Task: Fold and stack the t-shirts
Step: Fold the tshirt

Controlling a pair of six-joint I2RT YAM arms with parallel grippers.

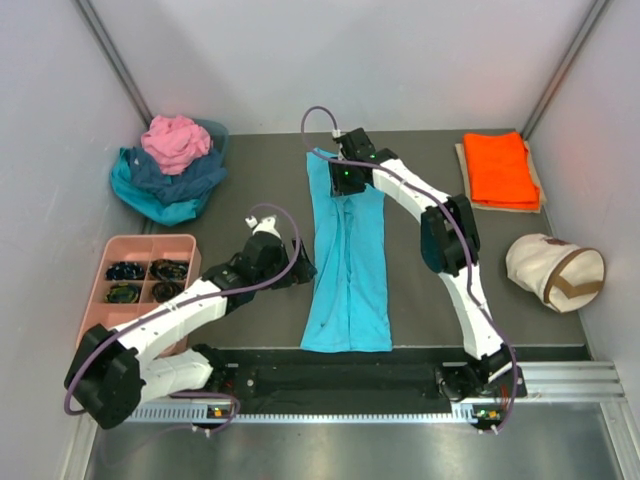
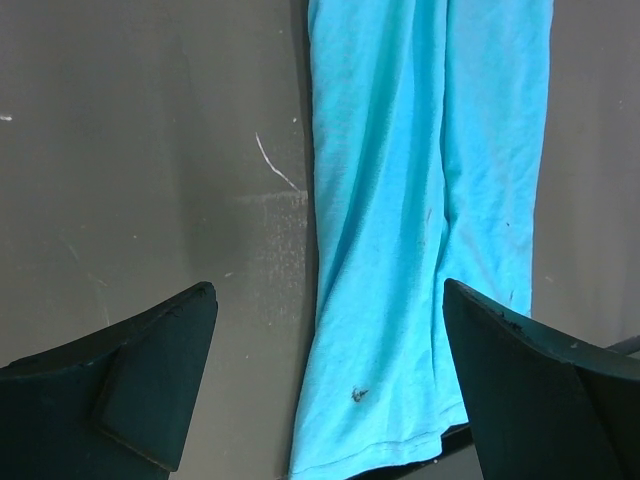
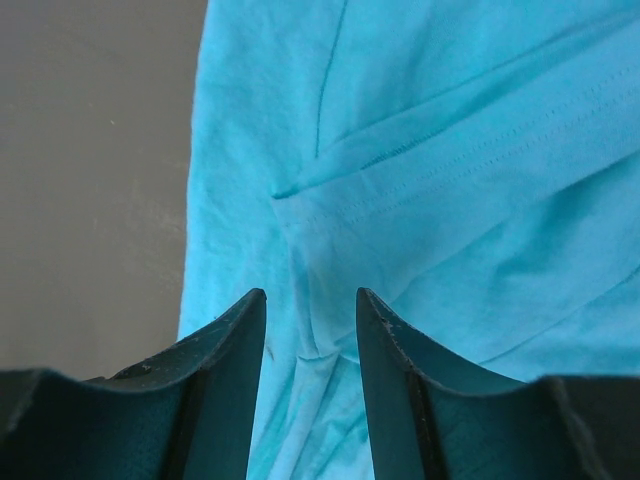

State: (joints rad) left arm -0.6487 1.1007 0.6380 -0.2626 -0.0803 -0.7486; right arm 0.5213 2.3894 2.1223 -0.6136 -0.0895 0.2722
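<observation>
The turquoise t-shirt [image 1: 348, 265] lies in the middle of the dark table [image 1: 260, 180], folded lengthwise into a long narrow strip that runs from near the arms' bases toward the back.

The right gripper [image 1: 340, 185] is down at the strip's far end. In its wrist view the fingers [image 3: 225, 345] stand a narrow gap apart with a small ridge of cloth between them. I cannot tell whether they have actually nipped it.

The left gripper [image 1: 300, 268] hangs over the strip's left edge near its front hem, fingers [image 2: 165, 340] spread wide and holding nothing.

At the back right an orange t-shirt [image 1: 498, 168] lies folded flat. At the back left, pink [image 1: 175, 140], navy [image 1: 178, 178] and teal [image 1: 150, 203] shirts sit in a loose heap. A cream canvas bag [image 1: 553, 270] lies at the right, and a pink compartment tray [image 1: 150, 241] sits at the left.
</observation>
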